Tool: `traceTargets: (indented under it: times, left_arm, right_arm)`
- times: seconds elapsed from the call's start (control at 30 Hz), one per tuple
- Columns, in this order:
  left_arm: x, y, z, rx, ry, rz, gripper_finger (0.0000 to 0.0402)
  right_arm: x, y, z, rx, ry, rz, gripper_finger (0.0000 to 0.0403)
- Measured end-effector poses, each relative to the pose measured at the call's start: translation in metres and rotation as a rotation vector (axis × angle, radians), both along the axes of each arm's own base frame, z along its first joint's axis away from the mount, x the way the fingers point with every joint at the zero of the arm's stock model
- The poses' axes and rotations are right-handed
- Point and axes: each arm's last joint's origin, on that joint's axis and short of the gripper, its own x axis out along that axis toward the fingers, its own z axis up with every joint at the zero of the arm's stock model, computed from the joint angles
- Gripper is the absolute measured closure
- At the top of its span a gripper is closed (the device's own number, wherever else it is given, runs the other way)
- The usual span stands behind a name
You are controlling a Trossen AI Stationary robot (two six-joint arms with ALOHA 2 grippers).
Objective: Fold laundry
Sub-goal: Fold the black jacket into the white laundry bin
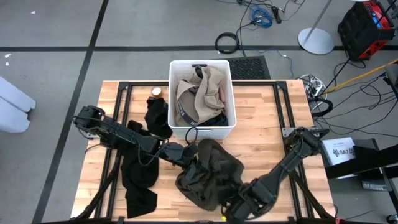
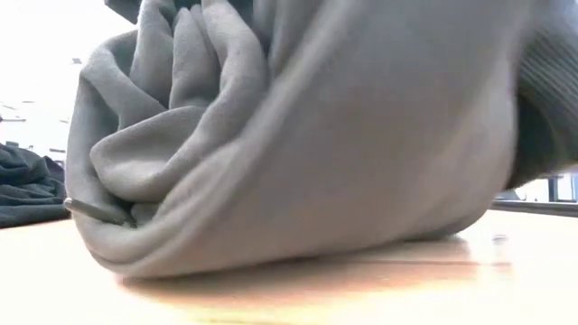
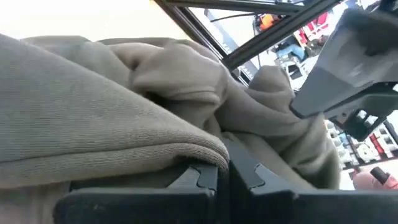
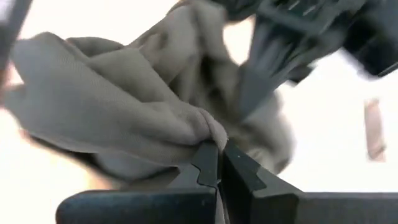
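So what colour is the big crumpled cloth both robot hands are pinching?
Dark olive-grey garment, best seen in the high view.

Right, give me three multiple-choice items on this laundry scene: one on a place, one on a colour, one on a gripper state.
1. Where is the white bin?
A. at the table's far middle
B. on the floor
C. at the near left corner

2. What colour is the garment lying under the left arm?
A. pink
B. black
C. yellow

3. How is the right gripper?
A. wide open
B. out of view
C. shut on the olive-grey garment

Answers: 1 A, the high view shows it there. 2 B, it lies dark on the wood. 3 C, its wrist view shows cloth pinched at the closed fingertips.
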Motion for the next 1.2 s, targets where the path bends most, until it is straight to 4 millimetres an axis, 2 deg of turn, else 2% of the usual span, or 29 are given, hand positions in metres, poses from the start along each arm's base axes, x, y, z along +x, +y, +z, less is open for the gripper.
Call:
traceTargets:
  times: [0.23,0.5,0.77,0.97,1.2]
  left_arm:
    - [0.002,-0.001,0.004,0.005,-0.008,-0.005,0.0391]
    - [0.004,0.005,0.005,-0.012,-0.011,0.025,0.0391]
    - [0.004,0.004,0.005,-0.011,-0.007,0.023,0.0391]
    - [0.004,0.004,0.004,-0.01,-0.002,0.022,0.0391]
    - [0.004,0.004,0.004,-0.01,-0.002,0.022,0.0391]
  right_arm:
    - [0.025,-0.015,0.002,-0.155,-0.004,0.162,0.0402]
    - [0.04,-0.007,-0.002,-0.179,-0.044,0.376,0.0402]
    - [0.043,-0.018,-0.025,-0.24,0.02,0.37,0.04]
    - [0.045,-0.022,-0.033,-0.286,0.016,0.348,0.0369]
    - [0.048,-0.016,-0.029,-0.338,-0.036,0.392,0.0318]
